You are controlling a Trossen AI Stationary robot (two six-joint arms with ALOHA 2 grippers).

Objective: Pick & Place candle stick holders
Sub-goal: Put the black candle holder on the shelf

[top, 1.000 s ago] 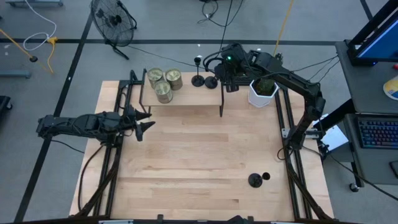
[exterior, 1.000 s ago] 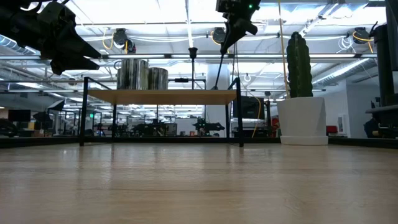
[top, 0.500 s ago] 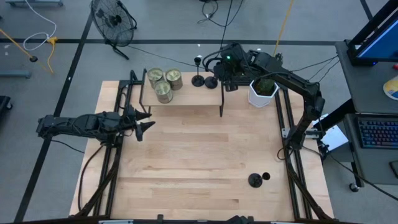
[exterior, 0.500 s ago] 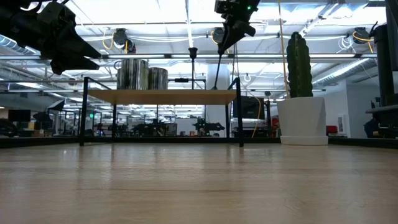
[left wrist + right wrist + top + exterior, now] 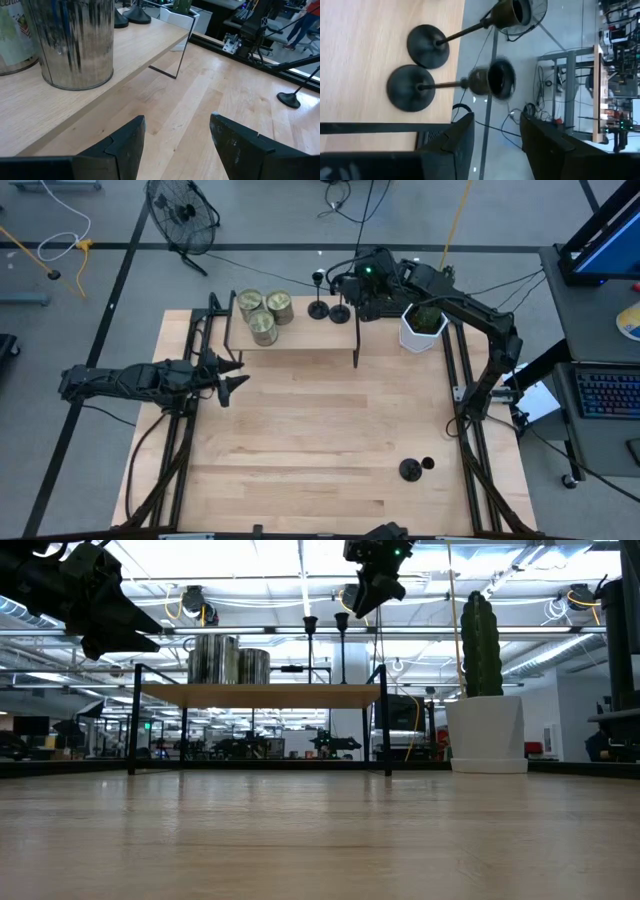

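Observation:
Two black candle stick holders [image 5: 411, 87] [image 5: 427, 46] stand upright side by side on their disc bases on the raised wooden shelf [image 5: 300, 332]; the low view shows them as two thin stems [image 5: 342, 640] [image 5: 310, 640]. My right gripper [image 5: 495, 140] hovers open just above and behind the nearer holder's cup [image 5: 495, 79], which looks blurred, and touches nothing. A third holder [image 5: 410, 470] stands upright on the table near the right front. My left gripper [image 5: 175, 145] waits open at the table's left, in front of the shelf.
Three metal tin cans [image 5: 264, 315] stand on the shelf's left part, one close in the left wrist view [image 5: 75, 45]. A white pot with a cactus [image 5: 422, 328] stands on the table right of the shelf, under my right arm. Bare wood fills the table's middle [image 5: 320, 430].
My right gripper has opened and let go of the second candle stick holder, which now stands on the shelf beside the first. The gripper has tipped slightly upward, so the holder's stem and cup now show clear of it in the low view.

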